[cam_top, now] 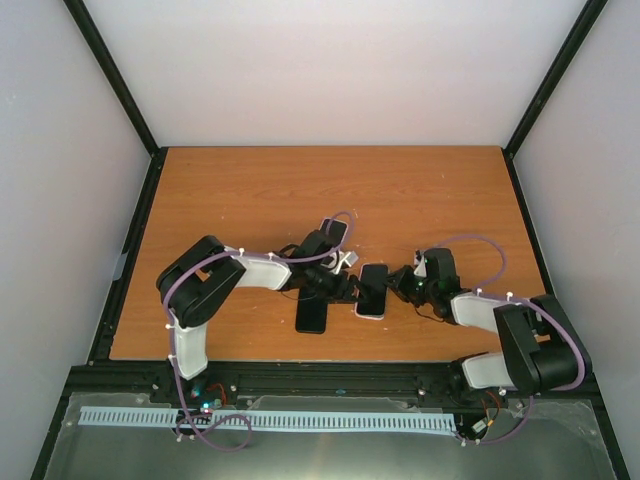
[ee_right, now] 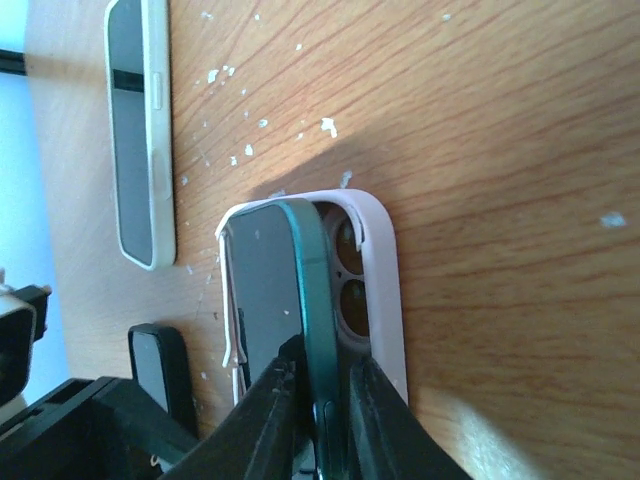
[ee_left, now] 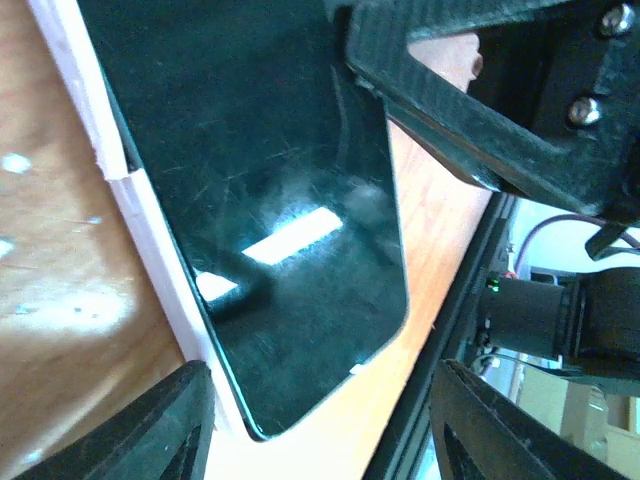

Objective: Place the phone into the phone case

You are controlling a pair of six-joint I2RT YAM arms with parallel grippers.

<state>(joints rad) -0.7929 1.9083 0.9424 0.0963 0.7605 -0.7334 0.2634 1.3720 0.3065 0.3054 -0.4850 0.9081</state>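
Observation:
The phone (cam_top: 372,290), dark-screened with a green rim, stands tilted on its long side in the white phone case (cam_top: 371,316) at the table's middle. In the right wrist view my right gripper (ee_right: 325,372) is shut on the phone's (ee_right: 312,280) green edge, one finger on each face. The case (ee_right: 385,290) lies flat below it, camera holes showing. My left gripper (cam_top: 345,288) is open at the phone's left. In the left wrist view its fingertips (ee_left: 170,425) straddle the phone's (ee_left: 270,200) lower corner, the left one by the case's white rim (ee_left: 150,230).
A black phone-shaped slab (cam_top: 311,312) lies flat just left of the work spot, also in the right wrist view (ee_right: 160,370). Another cased phone (cam_top: 333,232) lies behind the left gripper, seen again in the right wrist view (ee_right: 140,130). The right gripper's body (ee_left: 500,110) looms close above the phone. The table's near edge (cam_top: 300,358) is close.

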